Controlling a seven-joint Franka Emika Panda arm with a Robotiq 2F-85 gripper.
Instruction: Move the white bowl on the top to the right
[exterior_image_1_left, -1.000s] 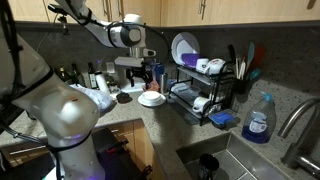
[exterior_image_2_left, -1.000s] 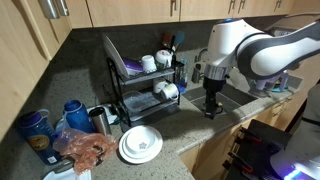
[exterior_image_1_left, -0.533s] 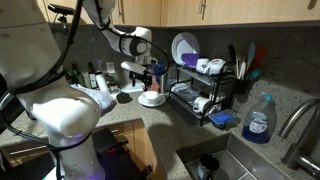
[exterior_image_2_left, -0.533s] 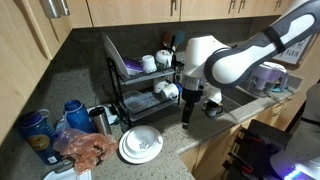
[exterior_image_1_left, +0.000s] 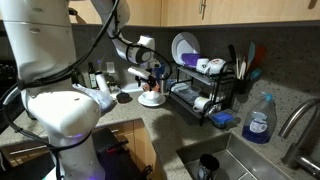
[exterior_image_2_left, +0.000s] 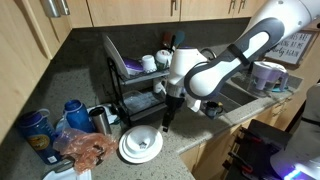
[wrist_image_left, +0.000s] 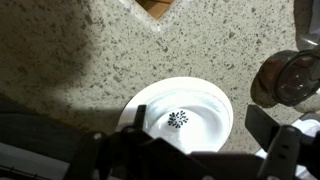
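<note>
The white bowl (exterior_image_2_left: 141, 141) sits on top of a flatter white dish (exterior_image_2_left: 124, 152) on the speckled counter, in front of the dish rack. It also shows in an exterior view (exterior_image_1_left: 151, 97). In the wrist view the bowl (wrist_image_left: 180, 112) fills the centre and has a small dark flower mark on its bottom. My gripper (exterior_image_2_left: 167, 121) (exterior_image_1_left: 152, 80) hangs well above the bowl's edge, open and empty. Its two dark fingers (wrist_image_left: 200, 140) stand on either side of the bowl's near half.
A black two-tier dish rack (exterior_image_2_left: 128, 92) (exterior_image_1_left: 205, 90) holds a white plate (exterior_image_1_left: 183, 47), a purple dish and mugs. A blue soap bottle (exterior_image_1_left: 259, 120) stands by the sink (exterior_image_1_left: 215, 160). Blue cups (exterior_image_2_left: 75, 113) and a metal jar (wrist_image_left: 290, 78) stand close to the stack.
The arm has shifted sideways to the stacked dishes and dropped lower. The gripper now hangs over the bowl. The bowl has not moved.
</note>
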